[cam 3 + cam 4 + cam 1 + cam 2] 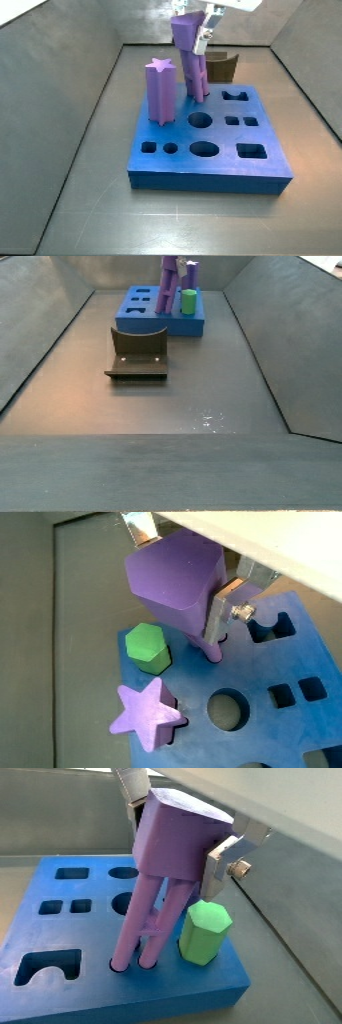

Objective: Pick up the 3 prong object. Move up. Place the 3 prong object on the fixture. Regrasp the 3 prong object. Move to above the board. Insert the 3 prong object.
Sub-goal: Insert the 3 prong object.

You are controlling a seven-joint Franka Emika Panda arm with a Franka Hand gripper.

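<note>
The work surface is a flat, dull grey metal floor [147, 426] enclosed by sloping grey walls that form a trough. It carries faint scuffs and a small bright glint near the front in a side view. No brand, label or legible writing shows on any part.

Near to far in that side view:

1. The fixture [138, 354], a dark L-shaped bracket on a base plate, stands on the floor, just in front of the board and not touching any piece.
2. The board [150, 318] is a flat blue rectangular block with round, square and notched cut-outs, lying behind the fixture.
3. A green hexagonal peg [205, 933] stands upright in the board, just beside the 3 prong object.
4. A tall purple post with a star-shaped top [160, 92] stands upright in the board, near its edge.

The end effector [185, 826] is above the board. Its flat silver fingers [227, 604] are closed on the upper block of the 3 prong object [163, 878], one plate on each side, in both wrist views.

The 3 prong object is purple and held nearly upright, slightly tilted. Its prong tips meet the board top at a cut-out next to the green peg; how deep they sit cannot be told.
</note>
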